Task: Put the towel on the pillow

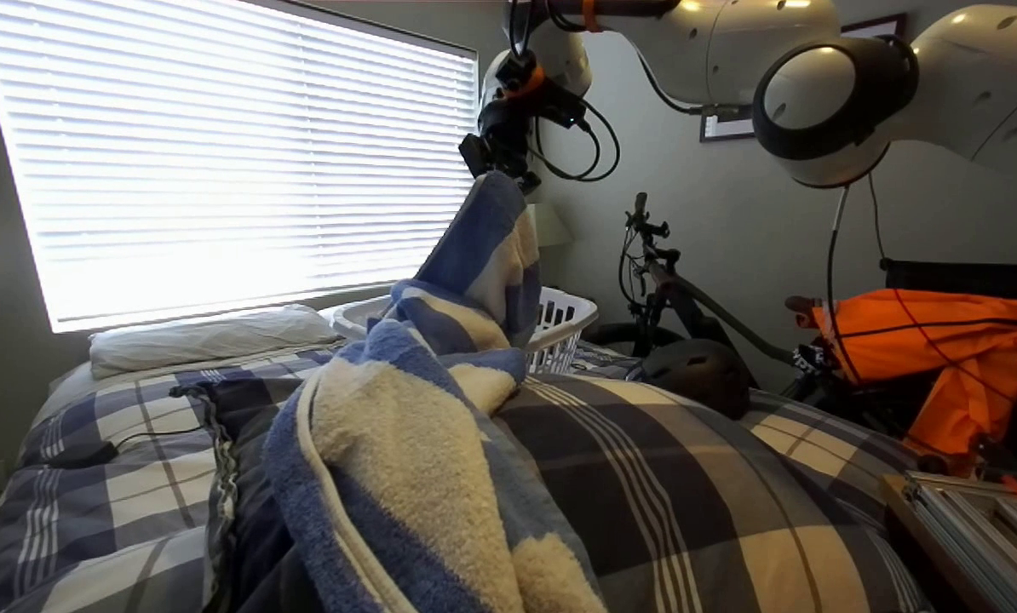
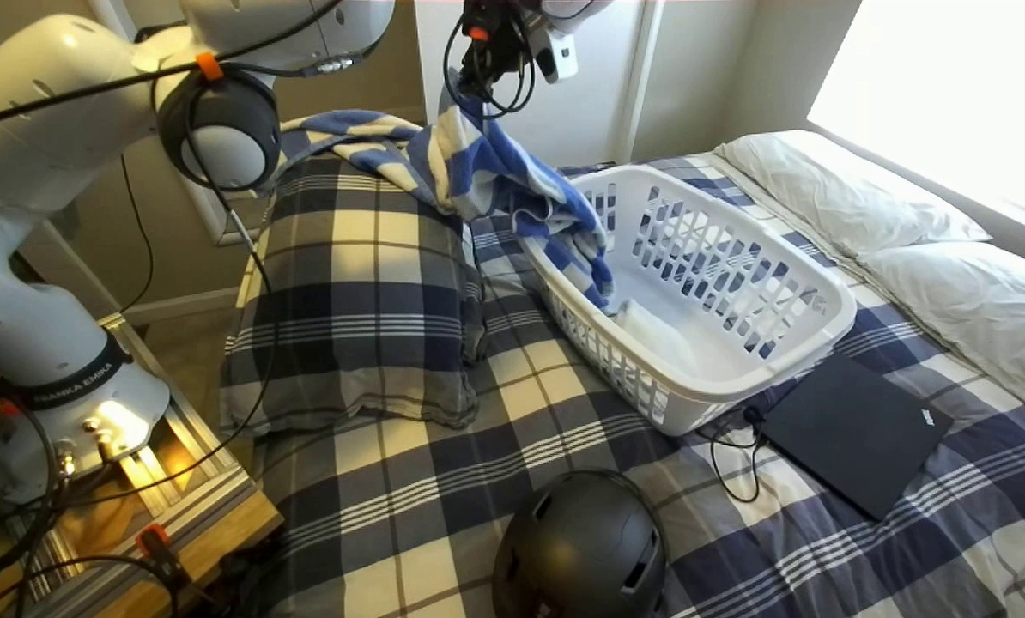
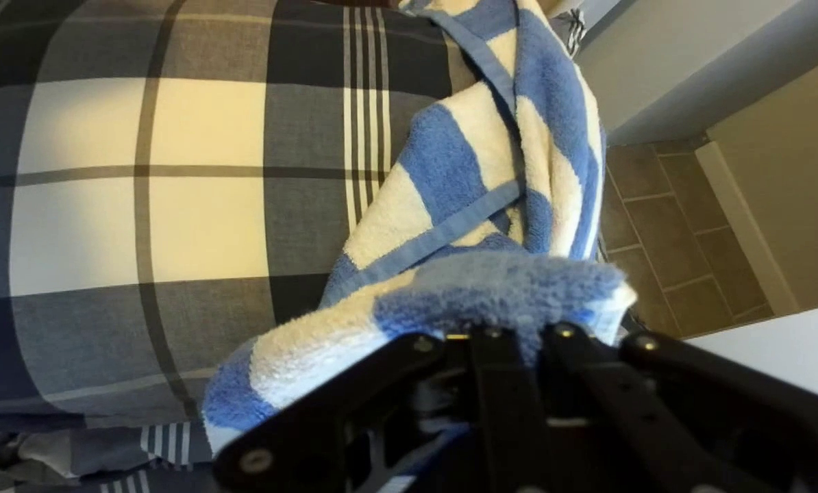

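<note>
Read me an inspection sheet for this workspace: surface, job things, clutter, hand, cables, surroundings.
Surface: plaid bed cover, wrinkled in places.
Job's things: striped towel, one part lifted, another lying on the edge of the plaid pillow, another draped into the laundry basket.
Clutter: dark helmet and closed laptop on the cover, plus that basket.
Hand: closed on the towel.
Cables: black cable strung along the arm; slack loops beside the hand.
Surroundings: lowered white blinds, white pillows beneath them, a bicycle.

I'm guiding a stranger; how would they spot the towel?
On the bed, beside the white basket, sits a plaid pillow. The towel drapes across one end and rises to the gripper. Broad blue and cream stripes, not plaid, set it apart.
</note>
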Motion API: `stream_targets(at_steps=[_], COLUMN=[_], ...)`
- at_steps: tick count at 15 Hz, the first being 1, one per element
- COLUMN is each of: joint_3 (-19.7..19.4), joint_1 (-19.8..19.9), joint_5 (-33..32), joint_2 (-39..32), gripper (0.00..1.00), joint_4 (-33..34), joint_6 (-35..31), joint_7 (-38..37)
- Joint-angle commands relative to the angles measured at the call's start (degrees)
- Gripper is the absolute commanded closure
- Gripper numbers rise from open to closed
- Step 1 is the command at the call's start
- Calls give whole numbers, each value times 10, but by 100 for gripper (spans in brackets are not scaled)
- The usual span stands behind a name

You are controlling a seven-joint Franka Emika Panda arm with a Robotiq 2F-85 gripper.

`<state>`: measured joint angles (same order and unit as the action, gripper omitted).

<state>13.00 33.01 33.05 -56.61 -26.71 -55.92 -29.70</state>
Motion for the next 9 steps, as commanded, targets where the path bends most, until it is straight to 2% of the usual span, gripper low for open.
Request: stream_targets(at_steps=[1,4,6,9], joint_3=[-16,-10,14,29], joint_1=[-7,-13,-27,-66], joint_5=[15,24,61,123], joint_2=[-18,-17,-17,-12], gripper=[95,99,99,99], joint_4=[32,26,10,-8], joint_6=[14,22,46,75], joint_7=[-5,-15,-35,-92])
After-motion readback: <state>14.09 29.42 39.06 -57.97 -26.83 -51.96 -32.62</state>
